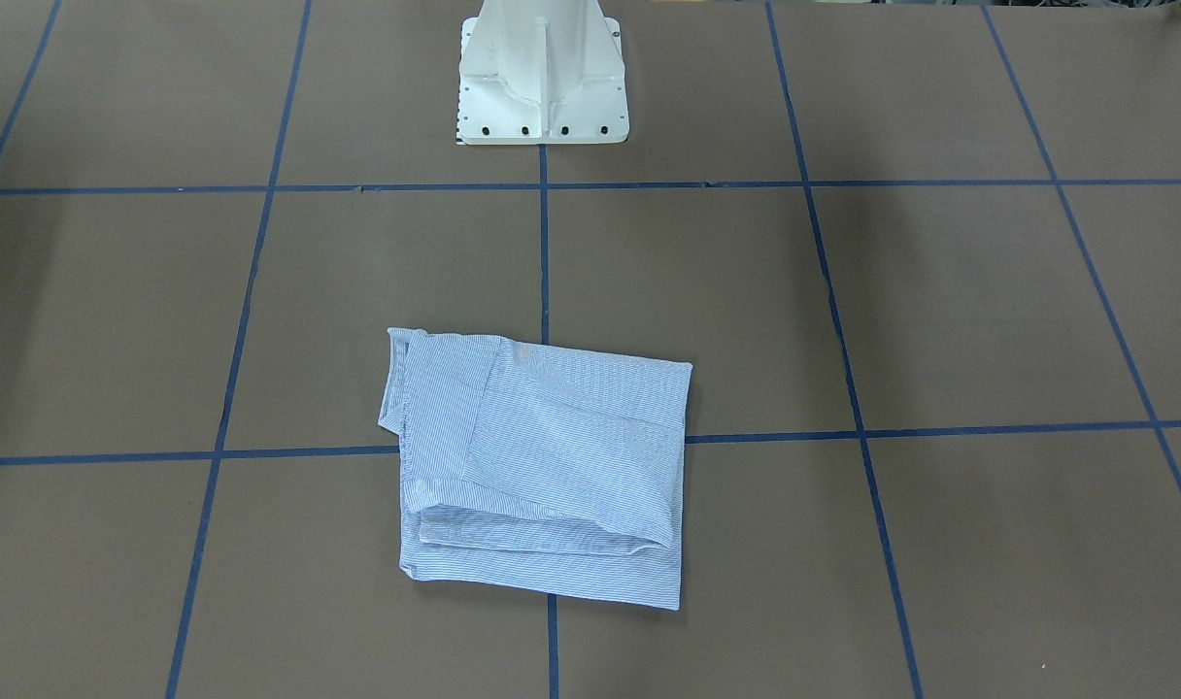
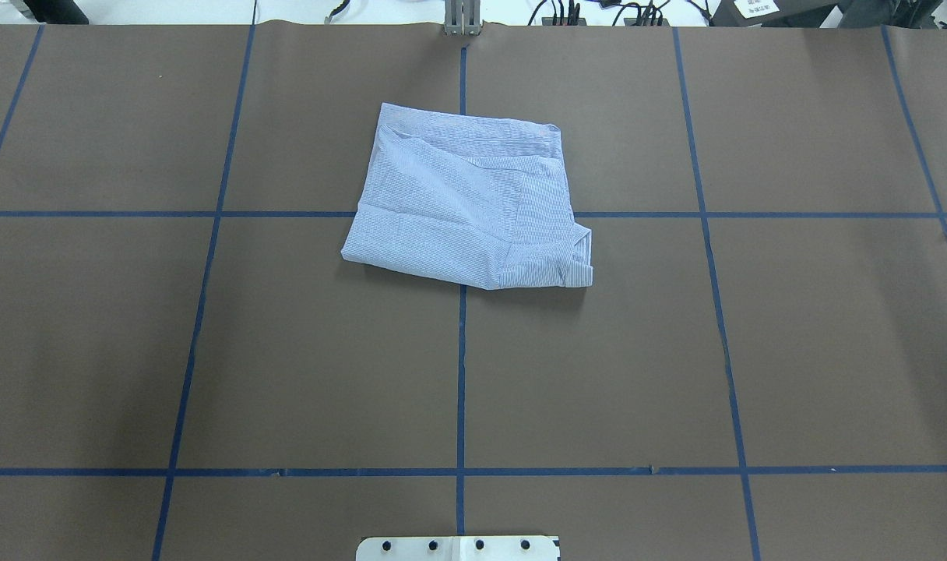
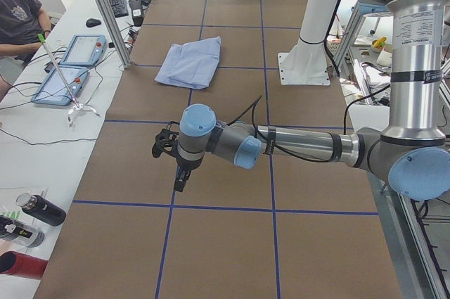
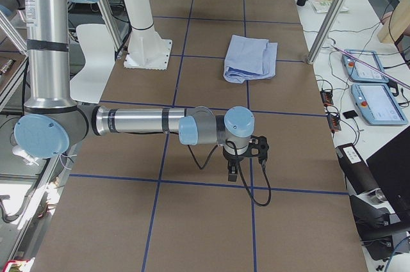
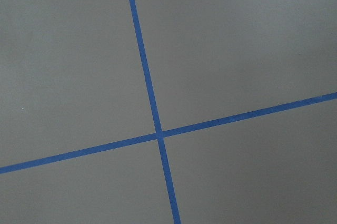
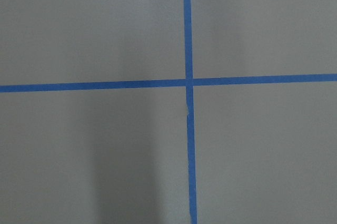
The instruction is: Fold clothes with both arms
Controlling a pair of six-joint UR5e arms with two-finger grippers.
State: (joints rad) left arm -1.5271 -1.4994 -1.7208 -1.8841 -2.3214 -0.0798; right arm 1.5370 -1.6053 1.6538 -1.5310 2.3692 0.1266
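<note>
The shirt [image 2: 466, 202] lies on the far middle of the desk [image 2: 286, 351], over a crossing of blue tape lines [image 2: 462, 351], with nothing touching it. To my eye the folding looks done, so the job now is just to hold both arms clear and not snag the bundle. It is a compact, slightly skewed rectangle, light blue with fine stripes, its layers stepped along one edge. The left gripper [image 3: 178, 181] and right gripper [image 4: 232, 171] hang over bare desk, well apart from it. Whether either is clenched or released I cannot tell.
</note>
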